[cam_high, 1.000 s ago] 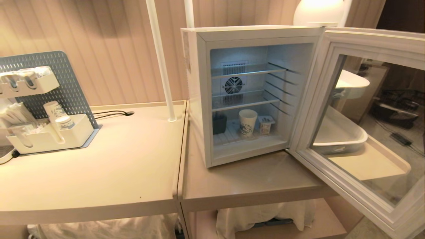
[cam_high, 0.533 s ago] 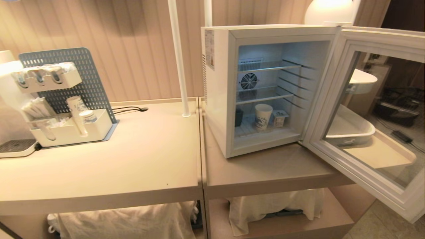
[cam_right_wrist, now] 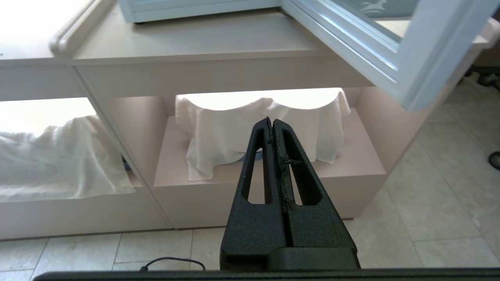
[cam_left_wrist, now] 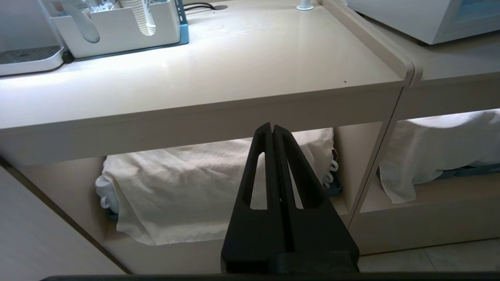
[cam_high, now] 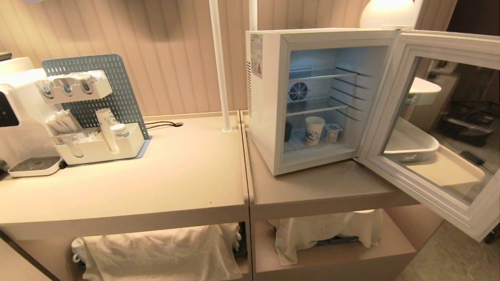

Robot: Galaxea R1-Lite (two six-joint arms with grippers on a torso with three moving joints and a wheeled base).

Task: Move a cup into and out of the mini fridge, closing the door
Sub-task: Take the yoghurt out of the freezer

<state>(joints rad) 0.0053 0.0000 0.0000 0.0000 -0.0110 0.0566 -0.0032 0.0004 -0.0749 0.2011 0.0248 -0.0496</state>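
Standing on the boxy white mini fridge's [cam_high: 265, 97] floor, the blue-patterned white paper cup [cam_high: 314, 130] needs a level reach; left gripper [cam_left_wrist: 272, 128] and right gripper [cam_right_wrist: 272, 123] hang pressed together, near the counter's front, below its top.

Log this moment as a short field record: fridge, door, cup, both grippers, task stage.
fridge: mini fridge on the right-hand counter, interior lit
door: door swung wide open to the right
cup: cup upright on the bottom shelf, beside a small container
left gripper: left gripper shut, empty, low in front of the counter shelf
right gripper: right gripper shut, empty, below the open door
task stage: cup inside, door not yet closed
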